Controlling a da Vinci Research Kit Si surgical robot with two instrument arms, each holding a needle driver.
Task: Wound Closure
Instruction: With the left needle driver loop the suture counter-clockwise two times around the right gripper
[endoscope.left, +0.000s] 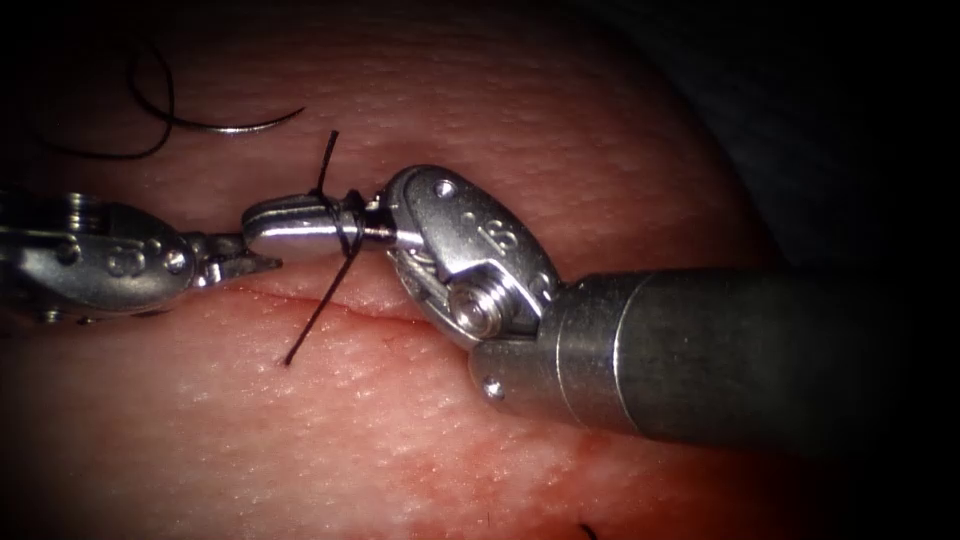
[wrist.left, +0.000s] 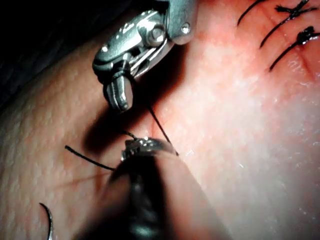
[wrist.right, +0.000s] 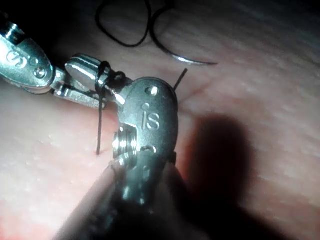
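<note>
Right tool (endoscope.left: 300, 225): jaws together, thread (endoscope.left: 322, 310) wrapped around them in loops just behind the tip; nothing seen clamped between them. One strand runs from the loops down into the tissue (endoscope.left: 330, 440) just below the cut (endoscope.left: 300, 298). Left tool (endoscope.left: 240, 265): tip close to the right tool's, jaw state cannot be told. Needle (endoscope.left: 235, 127) lies free on the tissue above the cut, well apart, not embedded. Judged step: knot tying. Next move needs the short thread end (endoscope.left: 328, 155) secured.
</note>
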